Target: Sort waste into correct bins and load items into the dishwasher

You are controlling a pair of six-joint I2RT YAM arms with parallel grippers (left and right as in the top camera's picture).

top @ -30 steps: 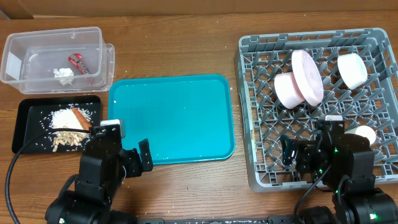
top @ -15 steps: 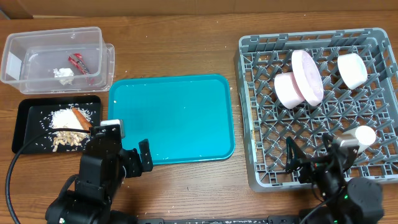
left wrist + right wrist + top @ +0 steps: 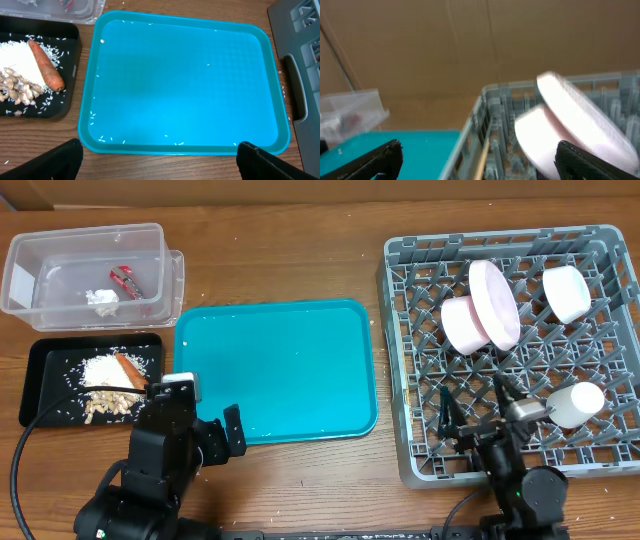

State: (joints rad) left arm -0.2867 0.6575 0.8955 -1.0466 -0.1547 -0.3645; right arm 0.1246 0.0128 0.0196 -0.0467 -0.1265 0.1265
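Note:
The clear tub (image 3: pixel 60 255) holds the red wrapper (image 3: pixel 125 280) and paper wad (image 3: pixel 102 300). Rice (image 3: pixel 100 368), a carrot (image 3: pixel 128 368) and peanut shells (image 3: pixel 108 408) lie in the black tray (image 3: pixel 40 405). Standing in the grey dish rack (image 3: pixel 392 360) are the plate (image 3: pixel 493 302), a pink bowl (image 3: pixel 463 325), a white bowl (image 3: pixel 565 292) and the cup (image 3: pixel 577 403). A chopstick (image 3: pixel 482 157) lies in the rack. My left gripper (image 3: pixel 159 165) is open, high above the teal tray's near edge. Tilted up over the rack's front, my right gripper (image 3: pixel 475 405) is open and holds nothing.
The teal serving tray (image 3: pixel 275 370) sits mid-table between the bins and the rack, with a few stray rice grains (image 3: pixel 105 140) along its near edge. Brown cardboard walls the back. Both arm bases stand at the table's front edge.
My right arm has moved slightly left, tipping its gripper upward and uncovering the cup. The left arm has not moved.

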